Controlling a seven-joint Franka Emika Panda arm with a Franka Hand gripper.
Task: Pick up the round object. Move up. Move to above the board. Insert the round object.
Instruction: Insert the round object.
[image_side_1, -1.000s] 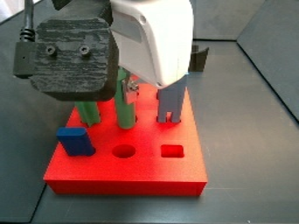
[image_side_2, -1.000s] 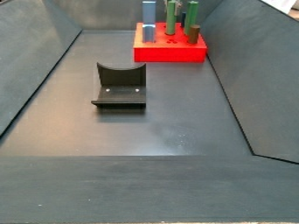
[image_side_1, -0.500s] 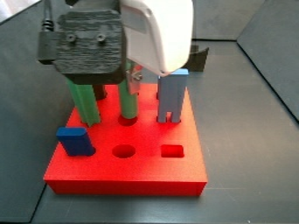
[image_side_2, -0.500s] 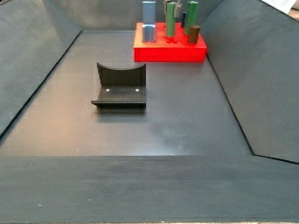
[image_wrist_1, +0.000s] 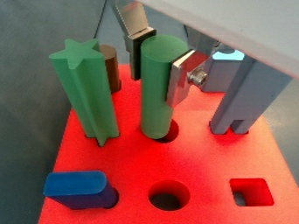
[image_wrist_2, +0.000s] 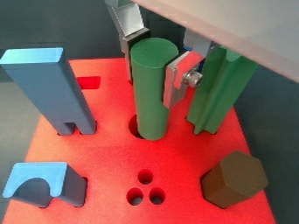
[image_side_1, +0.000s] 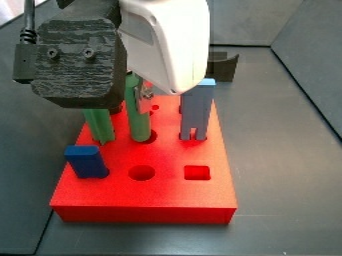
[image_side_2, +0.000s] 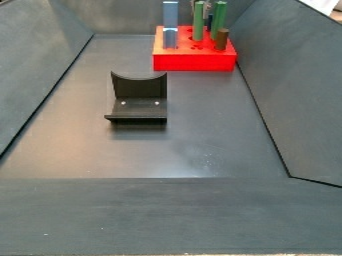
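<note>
The round object (image_wrist_1: 159, 96), a plain green peg, stands upright with its lower end at the rim of a round hole of the red board (image_wrist_1: 128, 166). My gripper (image_wrist_1: 163, 59) is shut on the peg near its top. One silver finger (image_wrist_1: 187, 74) presses one side and the other finger (image_wrist_1: 139, 39) the opposite side. The same grip shows in the other wrist view, with the gripper (image_wrist_2: 156, 66) on the peg (image_wrist_2: 151, 96). In a side view the peg (image_side_1: 139, 122) stands on the board (image_side_1: 147, 190) under the gripper body. The board (image_side_2: 195, 58) lies at the far end of the floor.
On the board stand a green star-topped post (image_wrist_1: 84, 87), a tall blue block (image_wrist_1: 249, 96), a small blue block (image_wrist_1: 77, 189) and a dark brown piece (image_wrist_2: 233, 179). A round hole (image_wrist_1: 170, 194) and a square hole (image_wrist_1: 247, 191) are open. The fixture (image_side_2: 138, 98) stands mid-floor.
From half a second ago the gripper has shifted left with the peg. The peg's foot now sits a little further left at the round hole.
</note>
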